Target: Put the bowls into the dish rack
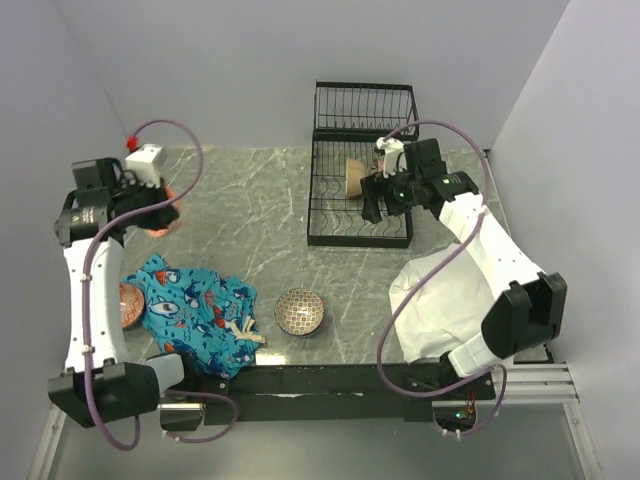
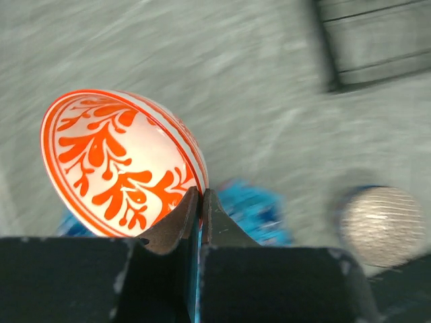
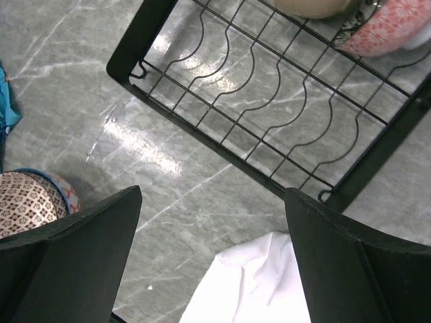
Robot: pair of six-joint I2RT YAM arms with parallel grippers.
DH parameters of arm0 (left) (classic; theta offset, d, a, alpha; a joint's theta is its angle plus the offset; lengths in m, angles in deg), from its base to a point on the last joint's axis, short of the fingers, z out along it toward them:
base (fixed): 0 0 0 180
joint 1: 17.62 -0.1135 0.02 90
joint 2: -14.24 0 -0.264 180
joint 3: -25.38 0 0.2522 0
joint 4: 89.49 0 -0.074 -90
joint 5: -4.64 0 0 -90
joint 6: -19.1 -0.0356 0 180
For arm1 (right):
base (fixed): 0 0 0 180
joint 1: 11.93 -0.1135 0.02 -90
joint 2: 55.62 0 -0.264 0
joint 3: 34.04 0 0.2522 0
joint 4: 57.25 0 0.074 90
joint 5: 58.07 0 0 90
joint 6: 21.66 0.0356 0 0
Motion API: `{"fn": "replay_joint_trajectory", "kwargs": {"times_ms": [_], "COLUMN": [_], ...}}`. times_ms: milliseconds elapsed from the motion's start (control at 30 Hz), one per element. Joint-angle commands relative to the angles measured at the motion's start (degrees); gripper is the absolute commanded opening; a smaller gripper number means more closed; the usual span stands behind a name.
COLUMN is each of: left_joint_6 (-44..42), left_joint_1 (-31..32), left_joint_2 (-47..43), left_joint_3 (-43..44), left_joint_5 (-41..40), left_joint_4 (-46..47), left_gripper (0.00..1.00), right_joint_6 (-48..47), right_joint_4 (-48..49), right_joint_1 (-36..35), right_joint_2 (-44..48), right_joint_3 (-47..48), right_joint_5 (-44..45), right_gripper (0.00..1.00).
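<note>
Orange-patterned bowl (image 2: 121, 161) is in the left gripper (image 2: 201, 195). The jaws are pinched together on the near rim, and the bowl is tipped on edge with its inside facing the wrist camera. In the top view it sits upper left, off the table, well apart from the dish rack (image 1: 358, 243) at upper centre.

The rack already holds a tan bowl (image 1: 356, 175), with a pink patterned bowl (image 3: 387, 30) beside it at the top right of the right wrist view. The slots toward the rack's left end look free.

The right gripper (image 3: 212, 192) has its jaws wide apart, holds nothing, and hangs over the rack's near edge.

My plan for the carry:
- A rim pinch is thin, so I expect the bowl to swing if I accelerate hard. I'll go slow and keep the wrist level.
- Pull the right arm clear first, since it's on my approach line.
- Come in from the left and drop the bowl edge-on into a free slot, releasing only once the wires take it.

Left on the table: a brown patterned bowl (image 1: 299, 311) at bottom centre, and another bowl (image 1: 130, 305) beside the blue cloth (image 1: 195, 310).
</note>
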Motion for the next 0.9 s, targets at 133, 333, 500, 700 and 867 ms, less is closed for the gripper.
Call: {"fn": "replay_joint_trajectory", "kwargs": {"times_ms": [133, 333, 500, 700, 867], "left_joint_6": [23.8, 54.3, 57.1, 63.1, 72.8], "left_joint_1": [11.7, 18.2, 26.8, 29.0, 28.5], "left_joint_2": [9.9, 19.8, 29.3, 39.4, 46.9], "left_joint_3": [5.3, -0.7, 4.9, 9.6, 11.4], "left_joint_5": [30.7, 40.2, 43.8, 46.3, 46.0], "left_joint_4": [22.3, 66.2, 72.8, 81.0, 94.1], "left_gripper": [0.01, 0.01, 0.01, 0.01, 0.01], "right_joint_6": [1.0, 4.6, 5.2, 5.7, 3.9], "right_joint_4": [4.3, 5.3, 4.9, 5.0, 4.7], "right_joint_1": [2.8, 12.4, 15.8, 15.8, 16.4], "right_joint_2": [11.3, 14.7, 19.7, 24.1, 24.2], "right_joint_3": [-3.5, -3.0, -7.4, -11.5, -12.8], "right_joint_5": [4.8, 4.3, 2.4, 1.5, 3.3], "right_gripper": [0.95, 0.95, 0.95, 0.95, 0.95]}}
